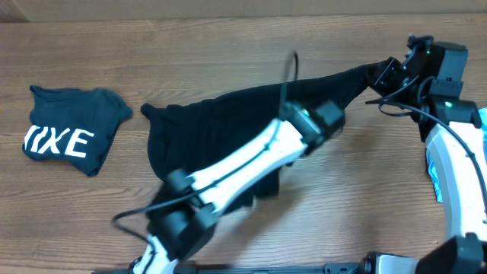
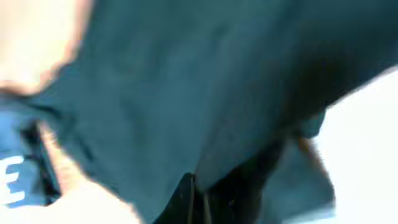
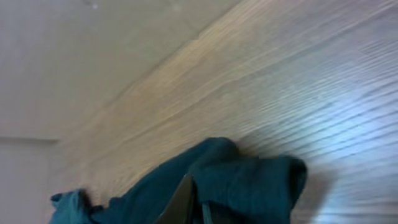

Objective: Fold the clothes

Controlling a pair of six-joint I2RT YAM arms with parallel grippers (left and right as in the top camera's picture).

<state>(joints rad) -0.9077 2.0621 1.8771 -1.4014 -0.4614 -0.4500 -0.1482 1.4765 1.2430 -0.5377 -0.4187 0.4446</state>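
Note:
A large black shirt point(image 1: 205, 125) lies stretched across the middle of the table, and its right end is lifted toward the far right. My left gripper point(image 1: 333, 119) reaches over the shirt's middle. In the left wrist view dark cloth point(image 2: 186, 93) fills the frame and the gripper point(image 2: 198, 204) is shut on a fold of it. My right gripper point(image 1: 383, 75) holds the shirt's far right corner. In the right wrist view it point(image 3: 196, 202) is shut on bunched fabric point(image 3: 261, 180). A folded dark top with white letters point(image 1: 70, 137) lies at the left.
The wooden table point(image 1: 228, 46) runs bare along the back. The left arm point(image 1: 228, 171) lies diagonally over the shirt from the front edge. The right arm's base point(image 1: 456, 167) stands at the front edge, right of the middle. The lettered top point(image 2: 12, 180) shows at the left of the left wrist view.

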